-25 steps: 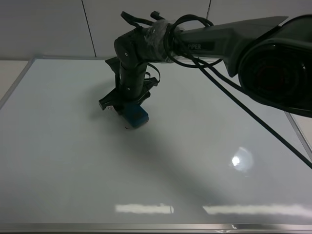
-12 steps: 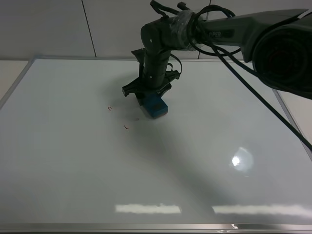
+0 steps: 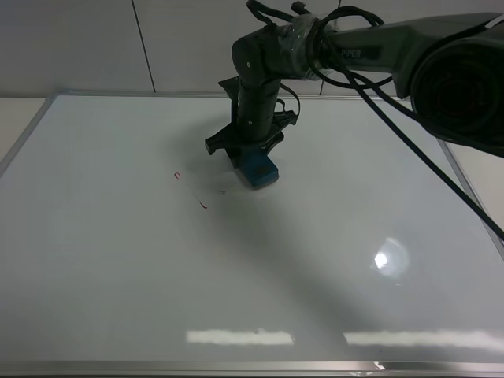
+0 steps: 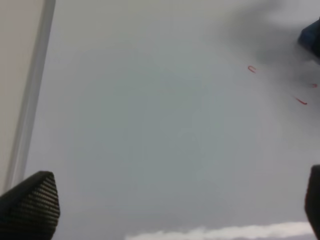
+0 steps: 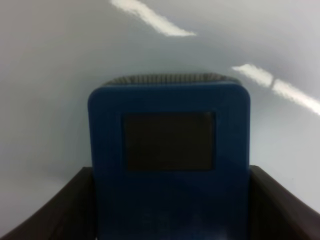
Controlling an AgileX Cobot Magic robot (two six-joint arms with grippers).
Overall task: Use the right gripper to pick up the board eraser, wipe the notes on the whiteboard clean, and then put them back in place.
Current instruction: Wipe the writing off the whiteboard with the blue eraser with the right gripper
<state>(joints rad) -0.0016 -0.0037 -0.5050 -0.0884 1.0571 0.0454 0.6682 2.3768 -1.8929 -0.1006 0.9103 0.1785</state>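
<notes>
I see the right gripper [image 3: 250,160] fingers pinching the board eraser [image 3: 260,172], which sticks out below them onto the whiteboard [image 3: 118,276], far-centre. 3 red bits of the notes [image 3: 178,175] sit apart, left of it. Left gripper [image 4: 172,205] fingers spread, holding nothing.

Readable in the high view: one white printed label [image 3: 358,53], "PiPER", on the dark forearm link of the right arm [image 3: 409,39], just behind the wrist joint, above the far edge of the whiteboard [image 3: 118,276]. Small and a little blurred, yet legible. On the whiteboard, left of centre and toward the far edge, only three tiny red marker strokes: a red hook [image 3: 178,175], a red dash and, nearer the front edge, a red tick [image 3: 203,205]. Too slight to read as any letter or number.
</notes>
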